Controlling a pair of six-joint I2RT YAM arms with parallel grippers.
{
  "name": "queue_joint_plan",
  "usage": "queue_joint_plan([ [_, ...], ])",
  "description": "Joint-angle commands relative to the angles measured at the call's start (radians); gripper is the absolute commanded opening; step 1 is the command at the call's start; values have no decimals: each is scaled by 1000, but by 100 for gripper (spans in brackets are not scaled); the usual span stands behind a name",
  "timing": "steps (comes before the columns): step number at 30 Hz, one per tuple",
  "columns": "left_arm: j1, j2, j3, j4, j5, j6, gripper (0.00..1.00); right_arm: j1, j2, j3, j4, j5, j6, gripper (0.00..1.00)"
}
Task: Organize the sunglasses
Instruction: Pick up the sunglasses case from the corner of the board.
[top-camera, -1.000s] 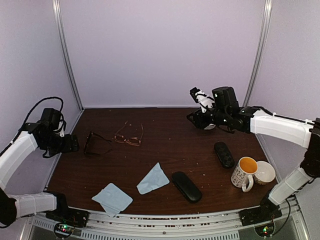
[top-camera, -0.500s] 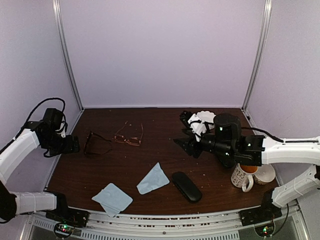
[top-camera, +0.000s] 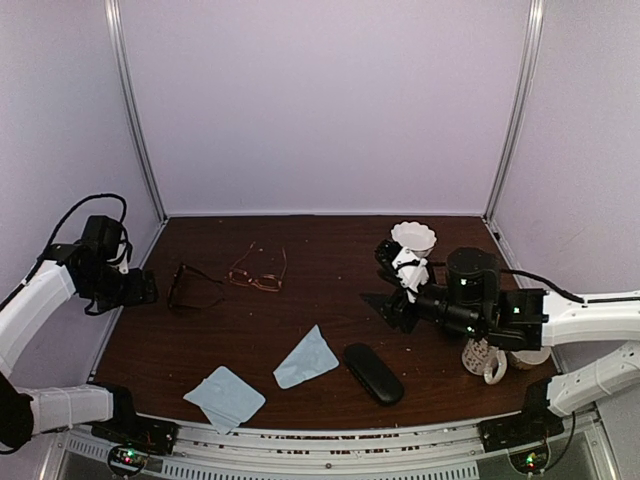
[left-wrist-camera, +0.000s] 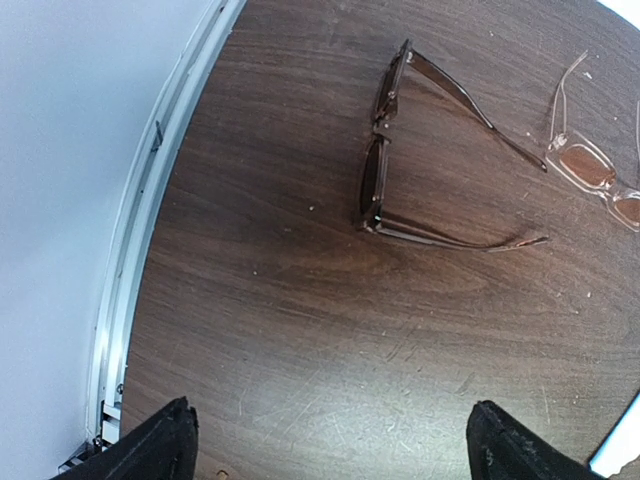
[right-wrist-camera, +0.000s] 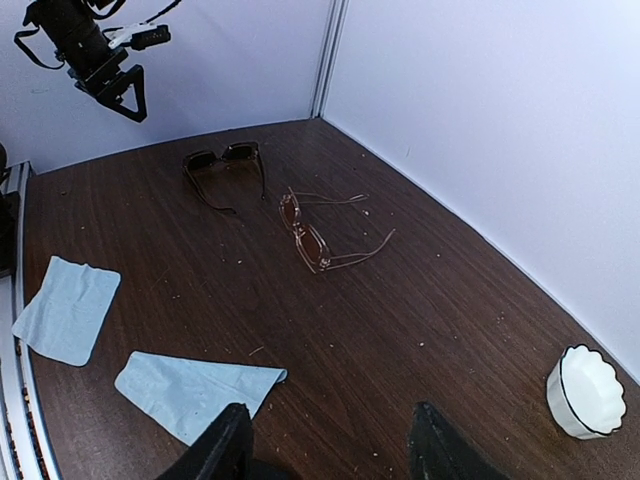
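View from above, clock directions read with 12 at the far wall. I see a dark brown wood-grain surface (top-camera: 330, 250), scratched and dotted with pale specks, enclosed by plain lavender walls (top-camera: 320, 100) that meet at two metal posts (top-camera: 135, 110) (top-camera: 515, 110). A metal rail (left-wrist-camera: 140, 230) runs along the surface's 9 o'clock edge.

The dark pair (top-camera: 190, 285) lies at about 10 o'clock, its temples unfolded. The copper pair (top-camera: 258, 275) sits just beside it on the 3 o'clock side, also unfolded. I cannot tell whether their temple tips touch. Both rest directly on the wood.

One of the blue cloths (top-camera: 307, 357) lies at 6 o'clock, creased into a wedge. The other (top-camera: 225, 397) lies flat at 7 o'clock, near the front edge. A closed black case (top-camera: 373, 373) lies at 5 o'clock, angled. A white fluted bowl (top-camera: 413, 237) stands at 1 o'clock. A patterned mug (top-camera: 485, 362) stands at 4 o'clock, partly hidden by the right arm.

My left end effector (left-wrist-camera: 330, 450) hangs above the surface at the 9 o'clock edge, jaws wide and holding nothing, with the dark pair just ahead of it. My right end effector (right-wrist-camera: 330, 445) is stretched high over the 3 o'clock half and aimed toward 9. Its jaws stand apart with nothing between them, well clear of both pairs.
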Motion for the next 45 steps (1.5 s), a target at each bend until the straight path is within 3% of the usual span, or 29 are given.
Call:
queue_joint_plan([
  [1, 6, -5, 31, 13, -7, 4, 97, 11, -44, -34, 25, 19, -24, 54],
  [8, 17, -36, 28, 20, -14, -1, 97, 11, -61, -69, 87, 75, -57, 60],
  [18, 17, -50, 28, 34, 12, 16, 98, 11, -64, -45, 106, -12, -134, 54],
  [23, 17, -117, 42, 86, 91, 30, 98, 39, -70, -97, 183, 33, -248, 52],
  [28, 6, -166, -26, 204, 420, -83, 98, 47, -60, -115, 280, 14, -382, 52],
  [31, -84, -158, -56, 284, 500, -192, 95, 52, -52, -142, 356, -49, -448, 52],
  [35, -270, -106, -40, 337, 487, -284, 93, 69, -30, -162, 435, -135, -521, 52],
  [39, -363, -68, -14, 353, 470, -305, 92, 90, 16, -115, 412, -134, -561, 53],
  [42, -404, -57, 9, 317, 441, -286, 91, 91, 16, -62, 331, -26, -381, 56],
  [45, -433, -62, 12, 307, 407, -277, 91, 93, 10, -3, 117, 34, -204, 57],
])
